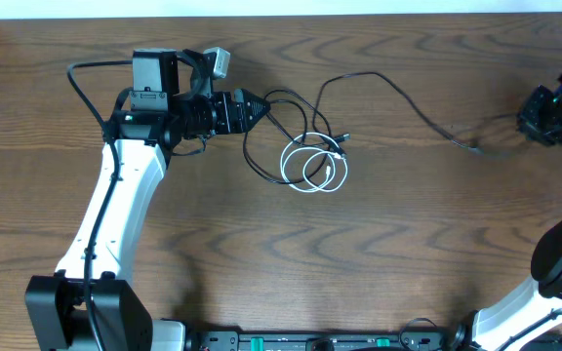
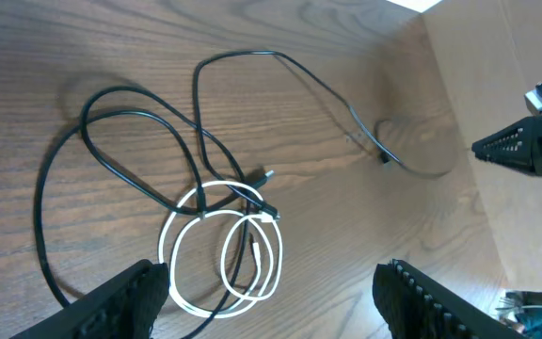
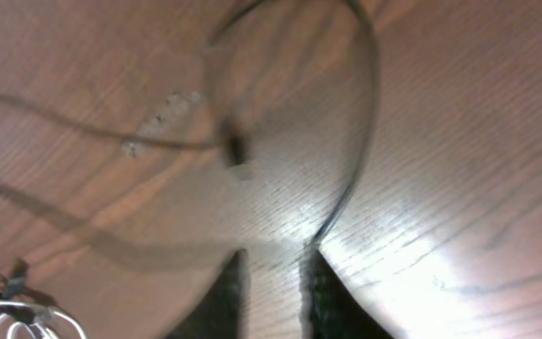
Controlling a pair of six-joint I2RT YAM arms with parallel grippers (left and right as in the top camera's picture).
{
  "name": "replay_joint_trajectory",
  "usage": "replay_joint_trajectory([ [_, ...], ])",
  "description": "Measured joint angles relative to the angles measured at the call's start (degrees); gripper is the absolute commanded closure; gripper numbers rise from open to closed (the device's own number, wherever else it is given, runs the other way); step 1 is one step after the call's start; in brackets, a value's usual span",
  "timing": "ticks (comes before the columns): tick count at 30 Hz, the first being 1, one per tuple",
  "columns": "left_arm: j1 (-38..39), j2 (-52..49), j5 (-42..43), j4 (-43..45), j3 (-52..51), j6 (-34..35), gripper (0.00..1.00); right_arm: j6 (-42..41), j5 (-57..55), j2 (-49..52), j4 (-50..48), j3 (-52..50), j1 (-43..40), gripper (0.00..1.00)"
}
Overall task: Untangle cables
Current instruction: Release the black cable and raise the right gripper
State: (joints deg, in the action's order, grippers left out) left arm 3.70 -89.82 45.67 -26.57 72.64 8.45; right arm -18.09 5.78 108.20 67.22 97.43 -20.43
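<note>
The white cable [image 1: 312, 168] lies coiled in small loops at the table's middle, also in the left wrist view [image 2: 219, 252]. The black cable [image 1: 379, 76] loops through it [image 2: 149, 118] and runs right toward my right gripper [image 1: 533, 115]. My left gripper [image 1: 258, 107] is wide open and empty, its fingers just left of the tangle. My right gripper's fingers [image 3: 273, 282] are nearly together. The black cable's far end [image 3: 360, 151] arcs off the table, blurred, and runs in at the right fingertip.
Brown wooden table [image 1: 379, 253] with a pale strip along its far edge. A thick black arm cable [image 1: 81, 88] loops beside the left arm. The right arm's base [image 1: 554, 273] stands at the lower right.
</note>
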Motion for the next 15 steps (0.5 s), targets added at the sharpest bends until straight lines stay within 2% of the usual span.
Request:
replay_joint_trajectory([
  [2, 0.0, 0.0, -0.3, 0.0, 0.0, 0.0, 0.26, 1.2, 0.3, 0.3, 0.0, 0.0, 0.0, 0.22],
  [4, 0.0, 0.0, -0.7, 0.0, 0.0, 0.0, 0.25, 4.1, 2.8, 0.3, -1.0, 0.0, 0.3, 0.17],
  [8, 0.0, 0.0, -1.0, 0.0, 0.0, 0.0, 0.25, 12.1, 11.3, 0.3, -4.4, 0.0, 2.8, 0.11],
  [11, 0.0, 0.0, -1.0, 0.0, 0.0, 0.0, 0.25, 19.8, 16.1, 0.3, -8.9, 0.0, 9.1, 0.04],
  [15, 0.0, 0.0, -1.0, 0.0, 0.0, 0.0, 0.25, 26.2, 14.0, 2.4, -15.6, 0.1, 17.0, 0.08],
])
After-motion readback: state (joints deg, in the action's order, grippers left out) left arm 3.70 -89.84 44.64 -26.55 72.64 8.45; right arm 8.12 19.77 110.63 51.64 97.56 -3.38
